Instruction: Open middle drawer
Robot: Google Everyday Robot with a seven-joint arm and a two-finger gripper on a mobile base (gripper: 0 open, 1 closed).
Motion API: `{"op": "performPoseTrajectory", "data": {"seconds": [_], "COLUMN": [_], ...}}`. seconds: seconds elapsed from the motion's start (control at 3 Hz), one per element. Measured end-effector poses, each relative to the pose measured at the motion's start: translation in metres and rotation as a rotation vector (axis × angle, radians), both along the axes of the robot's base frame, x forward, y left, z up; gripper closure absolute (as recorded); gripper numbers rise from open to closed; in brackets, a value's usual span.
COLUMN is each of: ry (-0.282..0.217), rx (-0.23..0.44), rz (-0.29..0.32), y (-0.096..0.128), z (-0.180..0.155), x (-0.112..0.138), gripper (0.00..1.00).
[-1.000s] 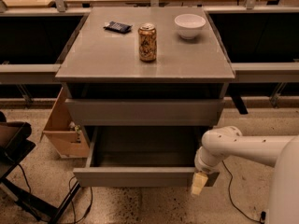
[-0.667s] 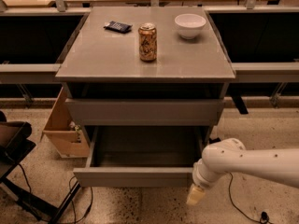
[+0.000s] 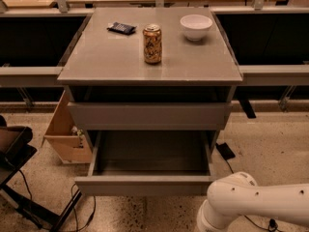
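Note:
The middle drawer [image 3: 145, 185] stands pulled well out of the grey cabinet, its flat handleless front nearest me and its plain grey tray [image 3: 152, 153] bare inside. Above it is the taller top drawer front [image 3: 147, 116]. The lowest front is hidden under the open drawer. My white arm [image 3: 251, 204] curves in at the bottom right, just right of the open drawer's front corner. My gripper is below the picture's bottom edge and out of view.
On the cabinet top [image 3: 96, 62] stand a drink can [image 3: 152, 43], a white bowl [image 3: 196, 26] and a dark packet [image 3: 121, 28]. A cardboard box [image 3: 65, 134] sits on the floor to the left, with a black stand [image 3: 14, 149] and cables further left.
My arm has sunk lower at the bottom right and the gripper, seen earlier by the drawer front's right end, has left the picture. The drawer has come out slightly further.

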State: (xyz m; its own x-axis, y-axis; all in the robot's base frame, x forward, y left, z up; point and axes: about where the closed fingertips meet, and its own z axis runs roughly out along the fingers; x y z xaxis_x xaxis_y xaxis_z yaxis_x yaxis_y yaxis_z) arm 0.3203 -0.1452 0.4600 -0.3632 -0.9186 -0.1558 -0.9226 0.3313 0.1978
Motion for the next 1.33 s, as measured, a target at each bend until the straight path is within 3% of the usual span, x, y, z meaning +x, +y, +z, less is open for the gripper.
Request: {"op": "performPoseTrajectory", "data": {"seconds": [0.33,0.67,1.0,1.33], "ry": [0.01,-0.091,-0.202,-0.265], "rx": [0.0,-0.04,-0.065,-0.067], "rz": [0.006,0.036,0.095,0.122], "y": [0.0,0.0,0.002,0.004], "z": [-0.002,0.011,0.023,0.017], "x": [-0.007,0.022,0.069,0.116], "gripper": [0.74,0.51,0.28,0.05]}}
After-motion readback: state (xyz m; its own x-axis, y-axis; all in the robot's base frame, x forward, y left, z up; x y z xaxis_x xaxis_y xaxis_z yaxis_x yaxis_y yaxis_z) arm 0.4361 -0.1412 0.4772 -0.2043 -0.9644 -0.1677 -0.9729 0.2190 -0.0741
